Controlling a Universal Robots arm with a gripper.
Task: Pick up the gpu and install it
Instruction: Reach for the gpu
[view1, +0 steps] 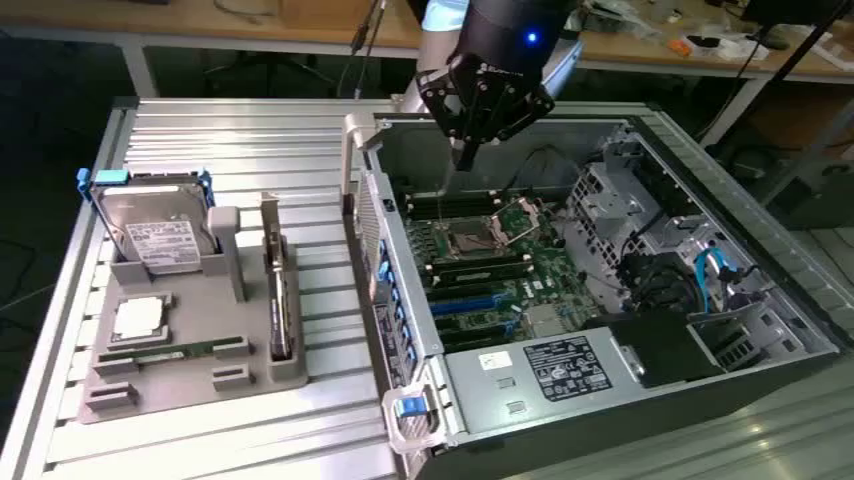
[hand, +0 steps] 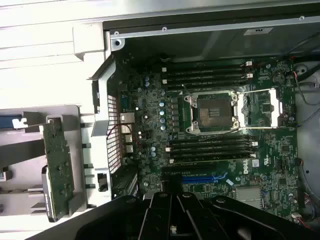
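Robotics lab, seen from my remote station: the robot arm (view1: 501, 40) I operate hangs over an open desktop tower case (view1: 667, 410) with its motherboard (view1: 481, 270) bare, the case lying on a table of ribbed aluminium profile (view1: 200, 130). Beside the case, a grey moulded holder (view1: 187, 370) racks computer parts on edge, among them a hard drive (view1: 158, 235) and the gpu (view1: 276, 300). Behind the table, wooden workbenches (view1: 267, 25) carry cables and small clutter, as in a working test room.
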